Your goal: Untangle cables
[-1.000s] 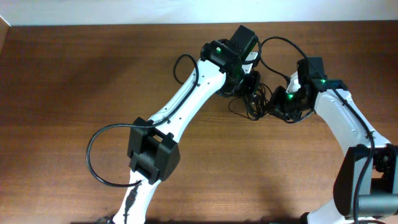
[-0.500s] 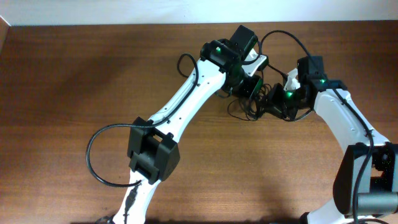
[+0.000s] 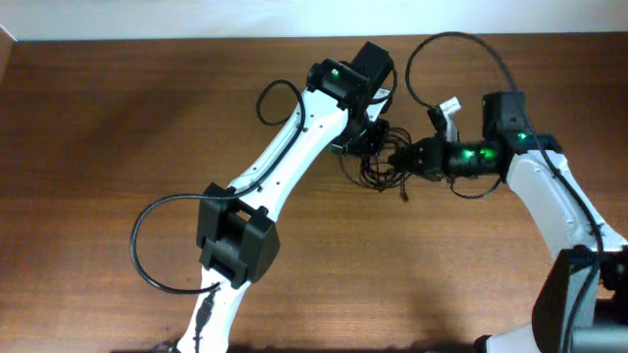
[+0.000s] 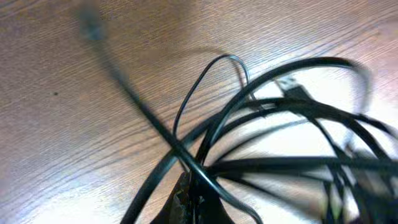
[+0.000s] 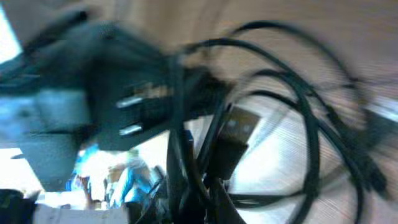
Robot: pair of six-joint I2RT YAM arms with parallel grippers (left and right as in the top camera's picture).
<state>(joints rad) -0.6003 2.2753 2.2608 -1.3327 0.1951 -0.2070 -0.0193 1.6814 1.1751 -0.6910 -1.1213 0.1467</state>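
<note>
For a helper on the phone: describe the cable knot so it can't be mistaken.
On the brown table, look to the far middle, where the two white arms meet. Between their tips is the knot, a small bunch of thin black cords. Unlike the thick loops running off the arms, its cords cross each other and end in small plugs.

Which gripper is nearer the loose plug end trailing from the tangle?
Right. The right gripper sits just beyond the plug end; the left gripper lies farther off, across the tangle.
</note>
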